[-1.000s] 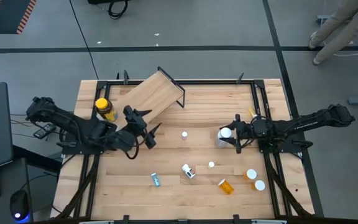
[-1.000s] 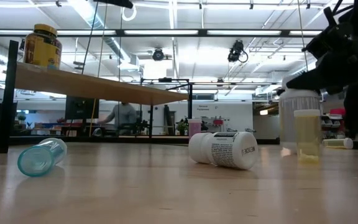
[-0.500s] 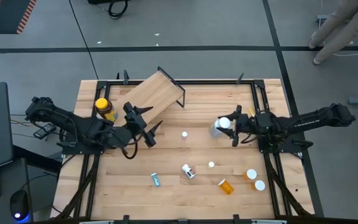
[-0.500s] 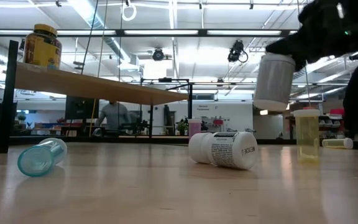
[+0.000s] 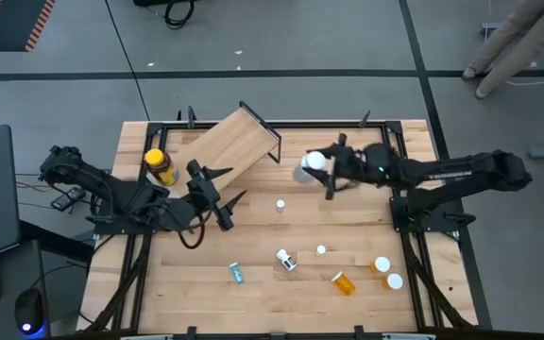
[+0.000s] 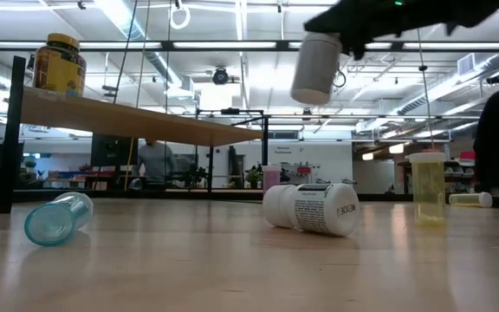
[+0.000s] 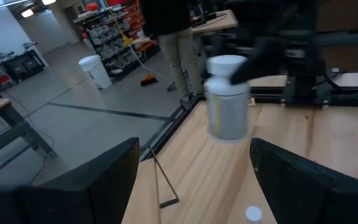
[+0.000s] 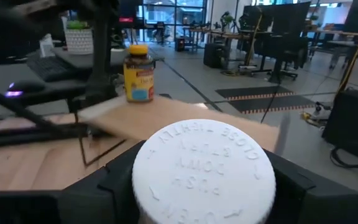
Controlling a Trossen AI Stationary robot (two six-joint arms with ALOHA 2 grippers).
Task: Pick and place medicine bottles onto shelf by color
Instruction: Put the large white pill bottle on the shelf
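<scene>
A clear bottle with a white cap [image 5: 310, 167] hangs in the air just right of the shelf [image 5: 234, 142], with my right gripper [image 5: 325, 171] shut on it. The shelf is a light plywood board on a thin black frame, standing slantwise at the table's far left. An amber jar with a yellow lid [image 5: 161, 166] stands on the shelf's left end [image 6: 61, 63]. My left gripper [image 5: 229, 192] hovers open in front of the shelf, its fingers [image 7: 98, 180] wide apart and holding nothing. My right gripper pinches the bottle's white cap [image 8: 202, 165] between its two fingers, one on each side of the cap. The fingers come level from the table's right. The bottle's body [image 7: 227, 115] hangs below the cap, nearly upright and well clear of the table.
Small bottles lie scattered on the near half of the table: a white bottle on its side [image 6: 312, 208], a teal vial [image 6: 56, 218], an orange vial [image 5: 344, 282], two white-capped ones [image 5: 388, 273] and a pale upright vial [image 6: 428, 186]. A person's legs [image 5: 513, 42] show beyond the far right.
My right gripper has lifted the white-capped bottle off the table and carried it up and toward the table's far left, near the shelf. The bottle stays about upright in the hold.
</scene>
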